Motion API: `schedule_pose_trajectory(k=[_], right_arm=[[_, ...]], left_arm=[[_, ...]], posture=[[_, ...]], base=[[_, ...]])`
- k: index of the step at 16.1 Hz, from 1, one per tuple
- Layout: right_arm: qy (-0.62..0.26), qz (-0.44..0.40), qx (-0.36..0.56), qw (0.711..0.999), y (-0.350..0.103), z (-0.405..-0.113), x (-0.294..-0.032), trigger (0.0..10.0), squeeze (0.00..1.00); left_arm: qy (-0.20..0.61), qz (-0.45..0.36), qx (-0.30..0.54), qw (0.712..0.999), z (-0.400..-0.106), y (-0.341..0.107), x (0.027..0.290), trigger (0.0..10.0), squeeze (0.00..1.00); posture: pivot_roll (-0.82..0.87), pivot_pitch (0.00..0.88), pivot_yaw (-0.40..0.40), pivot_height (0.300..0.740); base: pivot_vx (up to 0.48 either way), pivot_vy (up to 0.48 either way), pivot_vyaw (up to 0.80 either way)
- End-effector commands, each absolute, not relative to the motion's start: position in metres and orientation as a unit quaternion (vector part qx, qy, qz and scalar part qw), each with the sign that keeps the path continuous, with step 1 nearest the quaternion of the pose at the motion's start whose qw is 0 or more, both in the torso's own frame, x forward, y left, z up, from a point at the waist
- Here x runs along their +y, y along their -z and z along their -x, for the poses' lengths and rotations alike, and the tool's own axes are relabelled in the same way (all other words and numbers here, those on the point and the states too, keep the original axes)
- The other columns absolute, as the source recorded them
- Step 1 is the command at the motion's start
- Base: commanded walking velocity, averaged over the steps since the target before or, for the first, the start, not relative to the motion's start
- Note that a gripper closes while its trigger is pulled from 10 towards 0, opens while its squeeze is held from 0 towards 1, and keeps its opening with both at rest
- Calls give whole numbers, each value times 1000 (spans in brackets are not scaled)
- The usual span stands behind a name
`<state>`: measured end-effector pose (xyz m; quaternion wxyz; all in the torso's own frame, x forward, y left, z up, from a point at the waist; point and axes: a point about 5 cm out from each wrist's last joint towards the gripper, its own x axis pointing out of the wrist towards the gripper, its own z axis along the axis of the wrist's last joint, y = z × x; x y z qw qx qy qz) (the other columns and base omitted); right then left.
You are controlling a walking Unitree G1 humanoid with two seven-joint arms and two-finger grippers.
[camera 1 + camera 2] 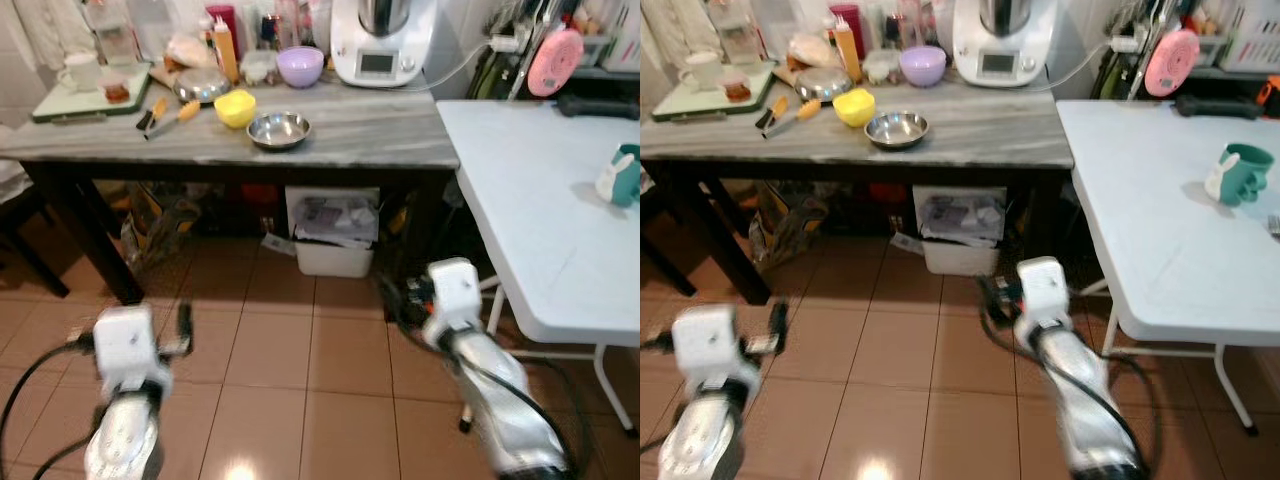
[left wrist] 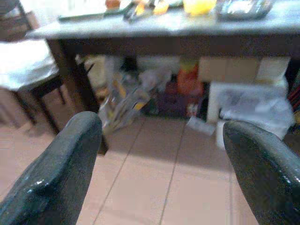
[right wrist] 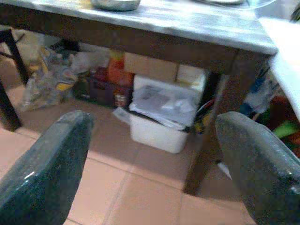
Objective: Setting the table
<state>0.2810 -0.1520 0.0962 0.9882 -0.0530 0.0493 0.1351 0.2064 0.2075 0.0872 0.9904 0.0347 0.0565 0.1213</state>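
A steel bowl (image 1: 279,129), a yellow bowl (image 1: 235,107) and a purple bowl (image 1: 300,66) stand on the grey marble-topped table (image 1: 380,135) ahead. Orange-handled utensils (image 1: 170,115) lie to their left. A teal mug (image 1: 625,175) stands on the white folding table (image 1: 530,230) to the right. Both arms are held at about table height over the tiled floor, short of the grey table. My left gripper (image 2: 161,159) is open with nothing between its fingers. My right gripper (image 3: 152,154) is also open and holds nothing.
A white bin (image 1: 335,245) with a bag and other bags (image 1: 160,225) sit under the grey table. A white kitchen machine (image 1: 380,40), bottles and a green tray (image 1: 75,95) crowd its back. A dark chair (image 1: 20,215) stands at the left.
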Motion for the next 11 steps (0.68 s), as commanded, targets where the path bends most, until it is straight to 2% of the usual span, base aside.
schedule_pose_trajectory(k=[1,3,5,8,11], right_arm=[[-144,62,25,987,-106,-274,-150,10000,0],[-133,101,20,986,-104,-258,-163,10000,0],[-112,84,45,989,-96,-253,-174,10000,0],[-125,105,31,986,-104,-257,-164,10000,0],[-92,65,34,993,-108,-259,-167,10000,0]], left_arm=[[-132,-49,53,989,-201,-88,215,10000,0],[-133,-51,58,988,-199,-85,217,10000,0],[-125,-49,54,989,-202,-87,212,10000,0],[-99,-44,42,993,-210,-93,204,10000,0],[-87,-39,39,995,-214,-95,200,10000,0]], posture=[[-143,0,17,740],[-146,0,16,740],[-159,0,24,740],[-179,0,41,740],[-189,0,49,740]], base=[[0,0,0],[0,0,0],[0,0,0],[0,0,0],[0,0,0]])
